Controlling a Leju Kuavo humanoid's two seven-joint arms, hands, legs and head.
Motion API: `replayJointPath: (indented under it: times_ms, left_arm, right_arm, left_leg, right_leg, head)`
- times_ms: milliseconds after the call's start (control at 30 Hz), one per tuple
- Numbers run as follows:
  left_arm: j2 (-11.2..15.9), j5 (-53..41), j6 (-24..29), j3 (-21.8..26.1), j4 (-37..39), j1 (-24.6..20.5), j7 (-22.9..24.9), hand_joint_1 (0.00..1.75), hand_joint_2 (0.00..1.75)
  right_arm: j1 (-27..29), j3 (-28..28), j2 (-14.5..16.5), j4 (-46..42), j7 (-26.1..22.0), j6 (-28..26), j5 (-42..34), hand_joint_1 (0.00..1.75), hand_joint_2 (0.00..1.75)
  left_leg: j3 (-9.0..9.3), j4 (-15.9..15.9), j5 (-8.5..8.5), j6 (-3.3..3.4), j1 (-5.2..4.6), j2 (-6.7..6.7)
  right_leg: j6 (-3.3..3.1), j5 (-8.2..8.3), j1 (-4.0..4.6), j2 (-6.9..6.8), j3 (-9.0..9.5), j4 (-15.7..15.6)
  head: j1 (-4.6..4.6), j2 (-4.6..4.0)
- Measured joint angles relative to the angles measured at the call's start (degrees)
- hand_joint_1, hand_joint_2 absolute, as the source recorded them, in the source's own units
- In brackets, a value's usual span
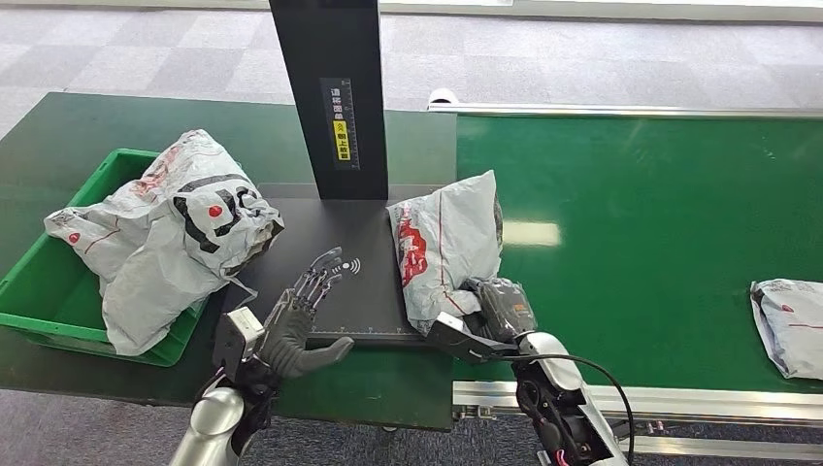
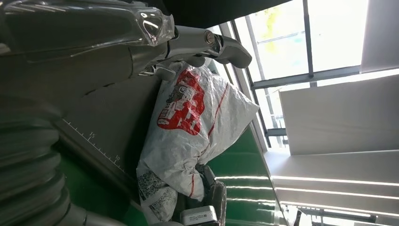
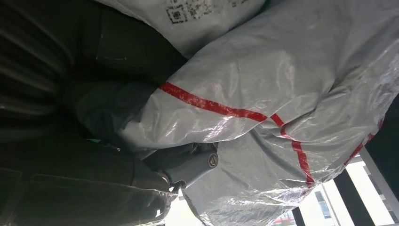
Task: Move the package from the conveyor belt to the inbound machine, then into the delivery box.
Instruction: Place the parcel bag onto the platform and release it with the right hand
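While propped on the right edge of the black scanner plate (image 1: 320, 228), grey package (image 1: 442, 243) with red print gripped at its lower end by right robot hand (image 1: 490, 309), bag leaning partly over the green conveyor belt (image 1: 631, 233); same bag seen close in the right wrist view, crinkled plastic with a red stripe wrapped against dark fingers (image 3: 186, 165); left robot hand (image 1: 306, 316) held flat and released just above the near part of the plate, fingers spread, grasping nothing, close beside the bag but apart from it; black upright post (image 1: 335, 92) rising from the back of the plate, bearing a yellow-and-white label; green bin (image 1: 58, 291) at the left end of the dark green counter (image 1: 78, 126), stuffed with grey bags (image 1: 170, 233) marked in black and red, heaped above the rim; second grey parcel (image 1: 786, 325) lying flat on the belt far to the right, well apart from the held bag; bright windows visible past the bag in the left wrist view; grey tiled floor (image 1: 146, 49) beyond the counter.
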Motion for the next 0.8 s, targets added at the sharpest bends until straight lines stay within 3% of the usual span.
replayJointPath:
  times_ms: [100,300,533,600,667,800]
  left_arm:
    - [0.0,0.0,0.0,0.0,0.4,-0.1,-0.1,0.00,1.75]
    - [0.0,0.1,-0.2,0.0,1.5,-0.7,-0.8,0.00,1.75]
    - [0.0,0.4,0.1,-0.1,1.9,-0.7,-1.2,0.00,1.75]
    - [0.0,0.6,0.4,0.0,1.9,-0.5,-1.3,0.00,1.75]
    - [0.0,0.6,0.6,0.1,1.7,0.0,-1.3,0.00,1.75]
    - [0.0,0.2,0.6,0.2,1.1,1.0,-1.2,0.00,1.75]
  right_arm:
    - [-0.5,0.0,0.1,0.5,-2.6,3.6,-3.0,1.75,1.75]
    - [1.2,-0.4,0.1,-1.4,-19.0,22.3,-22.2,1.75,1.75]
    - [4.8,-1.3,0.0,-7.9,-23.1,29.8,-35.3,1.75,1.75]
    - [5.5,-2.8,0.2,-10.4,-22.6,29.0,-40.8,1.75,1.75]
    - [5.9,-4.7,0.4,-12.8,-20.3,24.8,-42.7,1.75,1.75]
    - [6.3,-6.9,0.6,-14.9,-11.5,11.4,-36.5,1.75,1.75]
  left_leg:
    - [0.04,0.0,0.00,0.00,0.00,0.04]
    - [0.01,0.0,-0.01,-0.01,0.00,0.00]
    - [-0.18,0.0,0.00,0.00,0.00,-0.07]
    - [-0.20,0.0,0.00,0.00,-0.02,-0.09]
    - [-0.20,0.0,0.00,0.00,-0.03,-0.09]
    - [-0.19,0.0,0.00,0.00,-0.04,-0.11]
  right_leg:
    - [0.00,0.00,0.00,0.05,0.01,0.0]
    - [-0.01,0.02,0.03,0.05,-0.02,0.0]
    - [-0.01,0.01,-0.01,-0.04,-0.10,0.0]
    - [-0.01,0.01,-0.03,-0.08,-0.10,0.0]
    - [-0.01,0.01,-0.04,-0.09,-0.10,0.0]
    - [-0.01,0.01,-0.04,-0.11,-0.11,0.0]
  head:
    - [0.01,0.00]
    - [0.00,0.00]
    - [0.02,0.00]
    - [0.01,0.00]
    - [0.01,0.00]
    - [0.01,0.00]
